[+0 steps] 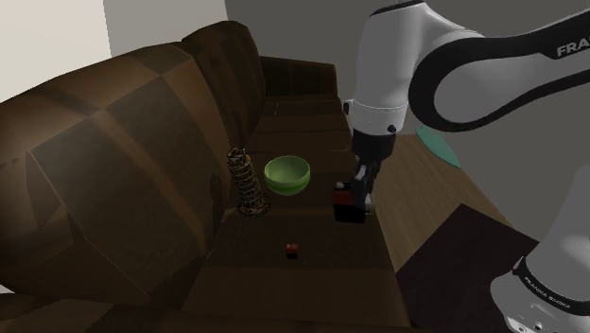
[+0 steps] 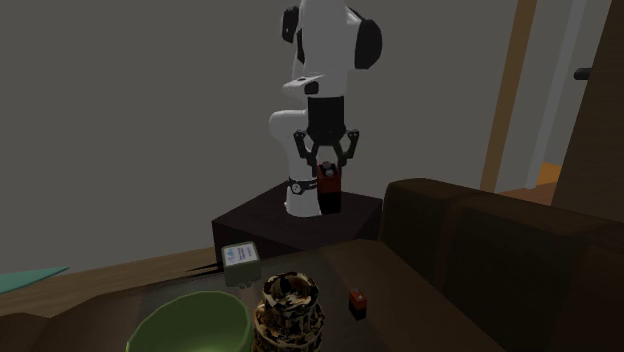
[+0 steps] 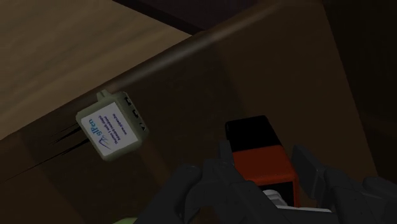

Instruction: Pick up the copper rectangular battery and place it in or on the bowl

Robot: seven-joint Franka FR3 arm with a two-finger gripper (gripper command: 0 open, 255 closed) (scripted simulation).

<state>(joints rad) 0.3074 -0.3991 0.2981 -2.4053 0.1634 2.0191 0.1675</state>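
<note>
The orange-and-black rectangular battery (image 3: pixel 261 153) was held clamped between the jaws above the sofa seat (image 1: pixel 312 274), well apart from the green bowl (image 1: pixel 287 175). If carried low, the bowl's rim or the patterned cylinder (image 1: pixel 248 186) beside it could be struck and the battery dislodged.

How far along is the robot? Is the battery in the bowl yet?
Not yet. Done: the tool is shut on the orange-and-black rectangular battery and holds it up above the brown sofa. In hand: the carry over to the bowl. Left: bring the battery over the green bowl, which has nothing in it, and let go.
</note>
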